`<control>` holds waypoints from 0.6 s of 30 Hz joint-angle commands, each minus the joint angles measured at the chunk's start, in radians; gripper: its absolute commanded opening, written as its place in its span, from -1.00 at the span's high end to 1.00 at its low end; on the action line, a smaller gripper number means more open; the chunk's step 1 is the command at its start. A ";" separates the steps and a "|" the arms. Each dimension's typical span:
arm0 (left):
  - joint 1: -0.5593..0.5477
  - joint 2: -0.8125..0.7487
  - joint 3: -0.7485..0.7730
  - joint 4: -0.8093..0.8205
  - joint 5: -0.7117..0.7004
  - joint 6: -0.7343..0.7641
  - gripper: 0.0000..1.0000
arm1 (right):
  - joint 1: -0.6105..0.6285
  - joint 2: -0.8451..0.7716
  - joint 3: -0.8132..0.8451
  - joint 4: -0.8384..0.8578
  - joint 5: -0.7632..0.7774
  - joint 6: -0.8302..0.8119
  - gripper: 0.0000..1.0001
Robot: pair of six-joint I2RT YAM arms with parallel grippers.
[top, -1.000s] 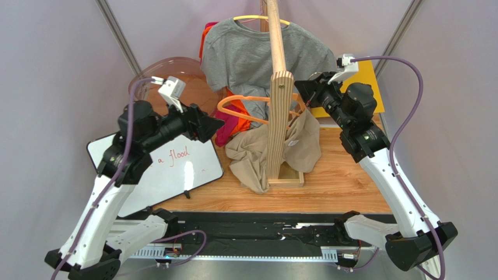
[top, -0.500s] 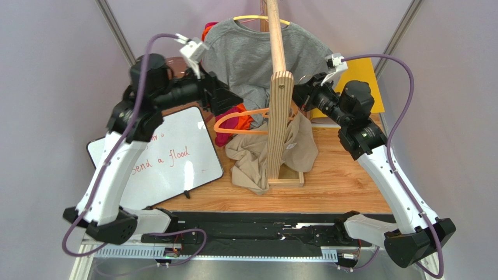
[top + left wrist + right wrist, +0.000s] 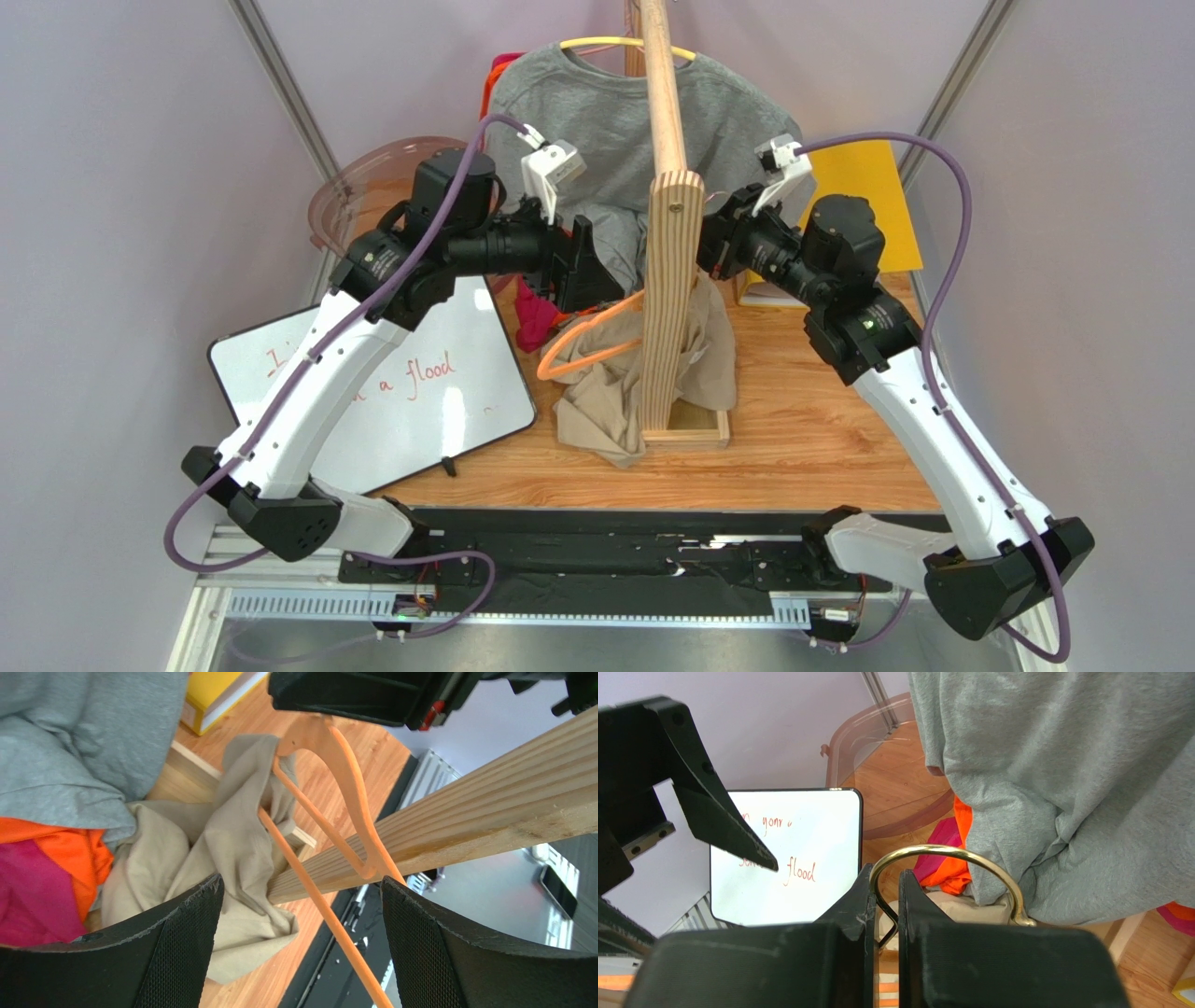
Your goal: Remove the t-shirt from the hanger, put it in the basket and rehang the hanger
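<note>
The orange hanger (image 3: pixel 589 340) hangs tilted beside the wooden stand, its left arm bare. My right gripper (image 3: pixel 713 241) is shut on its brass hook (image 3: pixel 948 855), which loops up from between the fingers. The beige t-shirt (image 3: pixel 610 399) is slumped around the stand's foot and still drapes over the hanger's right shoulder (image 3: pixel 281 756). My left gripper (image 3: pixel 586 280) is open just above the hanger's bare left side. In the left wrist view its fingers (image 3: pixel 175 952) straddle the orange hanger bar (image 3: pixel 330 924) without touching it, with the t-shirt (image 3: pixel 231 854) below.
The wooden stand (image 3: pixel 671 252) rises between the arms. A grey t-shirt (image 3: pixel 603 126) on a yellow hanger hangs behind, over pink and orange cloth (image 3: pixel 540 315). A whiteboard (image 3: pixel 407 392) and a clear bowl (image 3: pixel 372 189) lie left; a yellow box (image 3: pixel 863 189) lies right.
My left arm has swung right to the hanger, open throughout. The hanger's bare left end has tipped lower and nearer the stand. My right gripper shifted slightly left, still holding the hook.
</note>
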 commanded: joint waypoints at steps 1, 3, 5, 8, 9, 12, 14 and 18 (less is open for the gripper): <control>-0.002 -0.027 0.071 0.011 -0.088 0.003 -0.73 | 0.019 -0.023 0.030 0.007 0.032 -0.058 1.00; -0.002 -0.011 0.125 0.000 -0.066 -0.012 -0.73 | 0.022 -0.026 0.033 -0.002 0.033 -0.063 1.00; -0.002 0.010 0.145 0.000 -0.040 -0.026 -0.73 | 0.022 -0.016 0.050 -0.028 0.041 -0.075 1.00; -0.005 0.026 0.137 0.002 0.025 -0.026 -0.68 | 0.030 -0.014 0.073 -0.068 0.094 -0.077 1.00; -0.018 0.026 0.118 -0.009 0.036 -0.016 -0.67 | 0.033 -0.013 0.087 -0.077 0.107 -0.075 1.00; -0.070 0.013 0.088 -0.053 -0.024 0.052 -0.65 | 0.034 0.021 0.145 -0.124 0.134 -0.066 1.00; -0.081 0.006 0.071 -0.060 -0.052 0.069 -0.65 | 0.034 0.033 0.157 -0.141 0.139 -0.055 1.00; -0.103 0.006 0.067 -0.102 -0.096 0.102 -0.65 | 0.051 0.029 0.144 -0.123 0.141 -0.037 1.00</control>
